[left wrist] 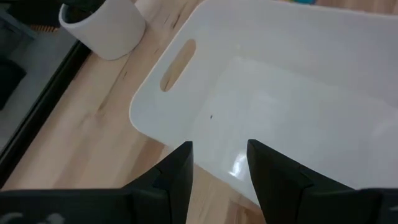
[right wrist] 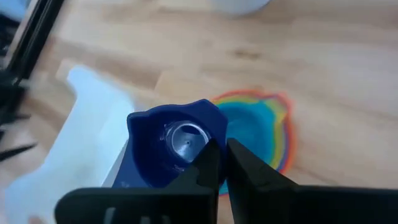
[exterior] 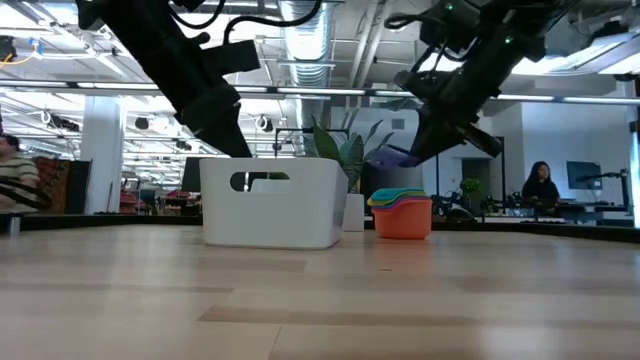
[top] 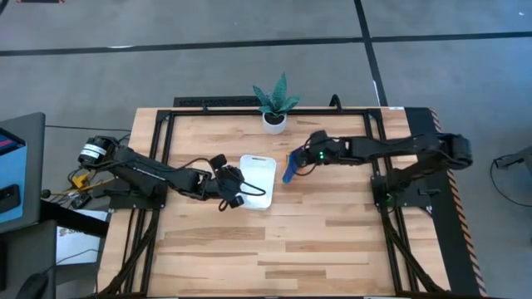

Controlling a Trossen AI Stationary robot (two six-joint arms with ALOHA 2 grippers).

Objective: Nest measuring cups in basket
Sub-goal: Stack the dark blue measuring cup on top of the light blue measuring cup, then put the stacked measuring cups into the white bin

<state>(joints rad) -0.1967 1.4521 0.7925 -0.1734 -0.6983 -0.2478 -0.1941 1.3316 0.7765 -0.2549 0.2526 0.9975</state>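
Observation:
The white basket (top: 259, 181) (exterior: 270, 205) rests on its base at the table's middle. To its right stands a nested stack of cups (exterior: 402, 212) (right wrist: 268, 118) with the orange one at the bottom. My right gripper (top: 293, 163) (right wrist: 222, 158) is shut on a navy cup (top: 288, 172) (right wrist: 168, 146) and hangs above the stack. My left gripper (top: 241, 188) (left wrist: 219, 155) is open, and its fingertips stand at the rim of the basket's left side (left wrist: 186, 134). My left gripper: I cannot tell whether its fingers touch the basket's rim. My right gripper pinches the navy cup by its wall at the rim (right wrist: 208, 134) between its two fingers, coming from above and slanting down toward the table's left. The cup is lifted clear and tilted, and its hollow faces the wrist camera.
A white plant pot (top: 274, 121) (left wrist: 106, 28) with a green plant stands behind the basket near the far edge. A black frame borders the table top (top: 332, 249). Bare wood lies on the near half. People show in the room beyond.

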